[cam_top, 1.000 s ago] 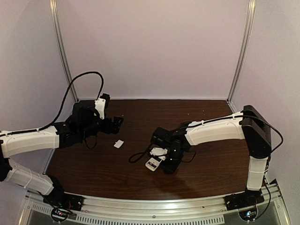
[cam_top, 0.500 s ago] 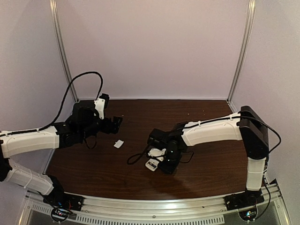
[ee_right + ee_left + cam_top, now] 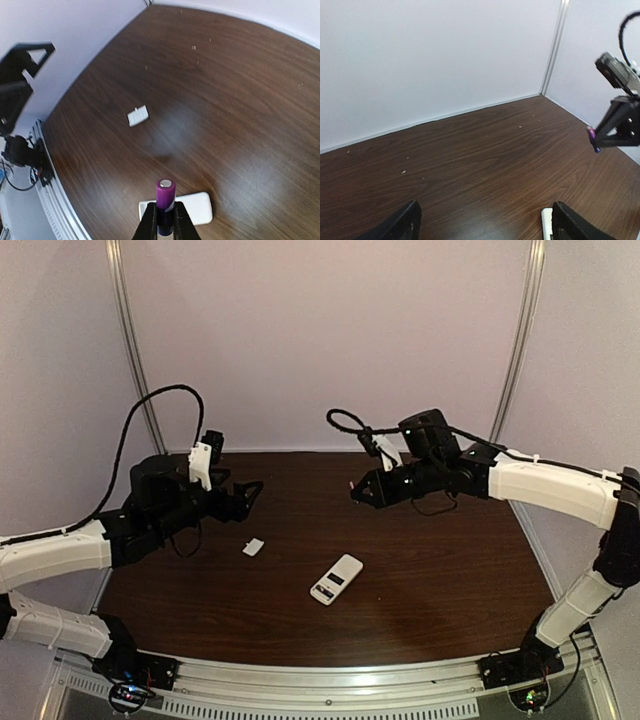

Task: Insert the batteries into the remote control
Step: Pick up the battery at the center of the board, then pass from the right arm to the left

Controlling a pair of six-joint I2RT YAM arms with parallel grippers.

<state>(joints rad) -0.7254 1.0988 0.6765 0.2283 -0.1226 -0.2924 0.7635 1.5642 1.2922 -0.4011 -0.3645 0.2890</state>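
The right claw (image 3: 162, 222) is clamped on a purple battery (image 3: 165, 196), which sticks up between its tips. Only the right wrist view shows this well (from the top it is just a speck). The remote (image 3: 197, 207) lies flat on the table (image 3: 450, 570), well below the claw, with a small white piece (image 3: 137, 115) apart from it. The right arm reaches up over the back of the table. The left claw (image 3: 485, 225) is wide apart, holding nothing, and points at the right one.

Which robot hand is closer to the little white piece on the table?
Left. The left gripper hovers open just behind the little white piece. The right gripper is farther off to the piece's right, up in the air, pinching a battery.
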